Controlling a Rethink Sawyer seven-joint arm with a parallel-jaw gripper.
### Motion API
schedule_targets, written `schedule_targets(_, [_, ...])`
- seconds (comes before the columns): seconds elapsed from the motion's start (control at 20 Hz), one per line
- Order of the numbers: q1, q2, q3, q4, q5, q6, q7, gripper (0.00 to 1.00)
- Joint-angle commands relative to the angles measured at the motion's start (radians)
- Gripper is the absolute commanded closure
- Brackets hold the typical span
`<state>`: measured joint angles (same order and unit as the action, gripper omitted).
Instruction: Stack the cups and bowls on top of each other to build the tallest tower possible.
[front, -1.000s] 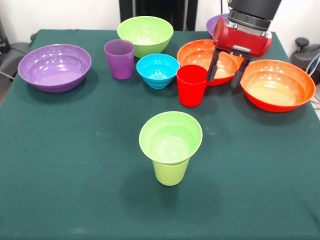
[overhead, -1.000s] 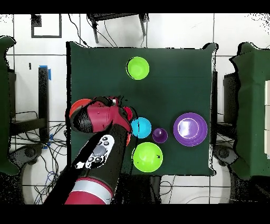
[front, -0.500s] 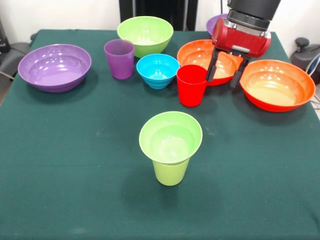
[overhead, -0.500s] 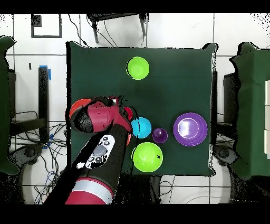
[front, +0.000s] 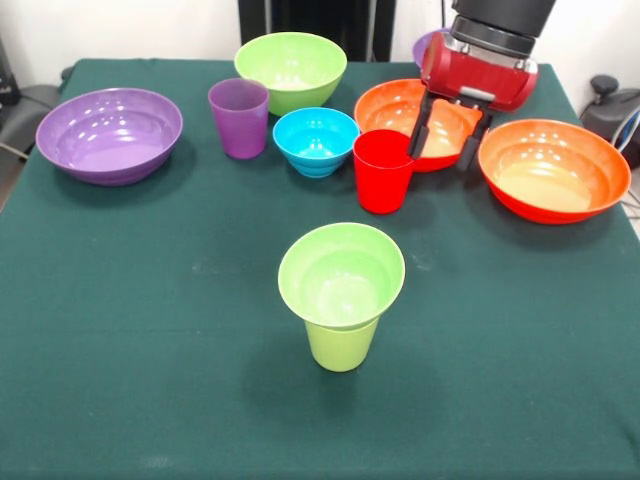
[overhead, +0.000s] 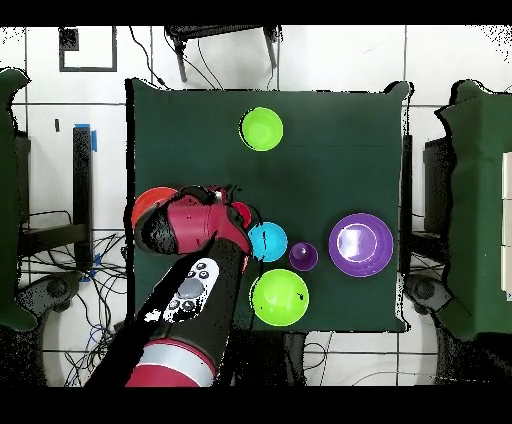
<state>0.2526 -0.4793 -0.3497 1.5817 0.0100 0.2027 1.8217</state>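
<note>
We see small lime-green bowl (front: 341, 273) on lime-green cup (front: 341, 343), well below-left of claw, upright, mouths up. Red cup (front: 383, 170) upright just left of claw. Claw (front: 443, 140) open, empty, fingers spread above orange bowl (front: 395, 104).

Three cups (front: 238, 117); seven bowls (front: 109, 133) (one stacked)

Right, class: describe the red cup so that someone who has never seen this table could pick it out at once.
Start at the two orange bowls on the green table. Beside the one under the end effector, towards the table's middle, stands the red cup, next to the small blue bowl. It is the only red thing on the table, upright and empty.
</note>
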Motion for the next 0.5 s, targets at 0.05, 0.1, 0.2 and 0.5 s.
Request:
schedule_targets(0.05, [-0.001, -0.003, 0.059, 0.068, -0.018, -0.024, 0.149, 0.0])
schedule_targets(0.1, [-0.001, -0.003, 0.057, 0.069, -0.018, -0.025, 0.148, 0.0])
schedule_targets(0.2, [-0.005, -0.006, 0.058, 0.075, -0.021, -0.025, 0.144, 0.0])
schedule_targets(0.5, [-0.033, -0.02, 0.076, 0.094, -0.038, -0.032, 0.117, 0.0])
